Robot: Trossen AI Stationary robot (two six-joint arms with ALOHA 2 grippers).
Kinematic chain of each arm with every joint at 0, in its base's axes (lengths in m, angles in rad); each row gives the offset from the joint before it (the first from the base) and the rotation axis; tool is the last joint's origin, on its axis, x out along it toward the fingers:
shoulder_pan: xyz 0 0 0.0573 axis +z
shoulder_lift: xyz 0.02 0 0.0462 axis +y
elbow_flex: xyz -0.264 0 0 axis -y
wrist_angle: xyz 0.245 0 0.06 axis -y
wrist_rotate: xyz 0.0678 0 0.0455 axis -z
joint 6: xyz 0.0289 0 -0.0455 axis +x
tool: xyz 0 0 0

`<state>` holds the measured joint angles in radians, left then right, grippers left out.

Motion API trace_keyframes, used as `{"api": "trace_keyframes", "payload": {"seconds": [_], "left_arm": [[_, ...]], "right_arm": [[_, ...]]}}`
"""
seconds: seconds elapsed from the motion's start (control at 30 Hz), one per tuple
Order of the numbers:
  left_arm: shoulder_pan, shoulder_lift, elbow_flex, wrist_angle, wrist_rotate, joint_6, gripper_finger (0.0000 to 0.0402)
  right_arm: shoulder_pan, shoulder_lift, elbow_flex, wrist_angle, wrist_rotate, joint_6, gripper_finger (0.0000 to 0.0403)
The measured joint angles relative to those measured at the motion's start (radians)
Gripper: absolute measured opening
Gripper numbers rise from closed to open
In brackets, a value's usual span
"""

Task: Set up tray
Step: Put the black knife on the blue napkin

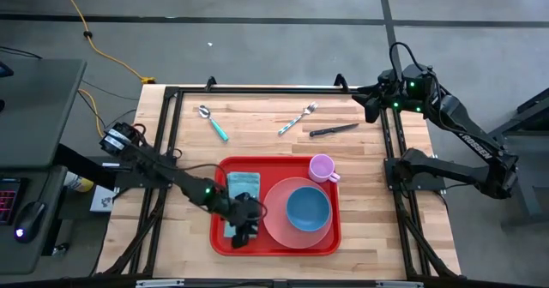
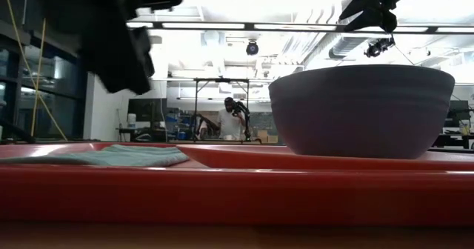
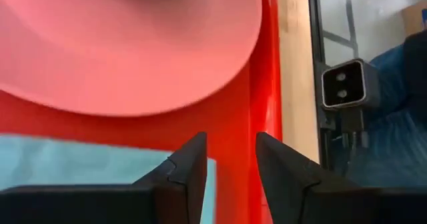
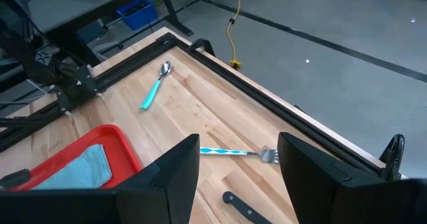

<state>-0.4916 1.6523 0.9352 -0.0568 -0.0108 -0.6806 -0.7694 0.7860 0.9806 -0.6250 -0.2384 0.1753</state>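
The red tray (image 1: 276,246) lies near the table's front edge. On it are a folded teal cloth (image 1: 243,184) at the left, and a pink plate (image 1: 279,224) with a blue bowl (image 1: 307,209) on it at the right. A pink cup (image 1: 322,166) stands at the tray's far right corner. My left gripper (image 1: 244,232) hovers open over the cloth's near end (image 3: 67,164), with nothing between its fingers. In the low view it hangs clear above the cloth (image 2: 111,156). My right gripper (image 1: 371,99) waits open, raised over the table's far right corner.
On the bare wood beyond the tray lie a teal-handled spoon (image 1: 212,122), a fork (image 1: 298,119) and a black knife (image 1: 333,129). A black frame (image 1: 171,125) borders the table. A person (image 2: 233,119) shows in the room far behind.
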Motion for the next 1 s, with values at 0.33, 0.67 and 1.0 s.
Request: {"api": "trace_keyframes", "payload": {"seconds": [0.33,0.67,1.0], "left_arm": [[0.138,-0.043,0.13,-0.146,0.005,0.254,0.0132],[0.257,-0.065,0.393,-0.626,-0.201,0.478,0.0107],[0.321,-0.065,0.578,-1.08,-0.644,0.399,0.0075]], "right_arm": [[0.0,0.0,0.0,-0.007,-0.028,0.003,0.0181],[0.0,0.0,0.0,-0.007,-0.034,0.01,0.0181],[0.0,-0.001,0.0,-0.003,-0.034,0.067,0.0181]]}}
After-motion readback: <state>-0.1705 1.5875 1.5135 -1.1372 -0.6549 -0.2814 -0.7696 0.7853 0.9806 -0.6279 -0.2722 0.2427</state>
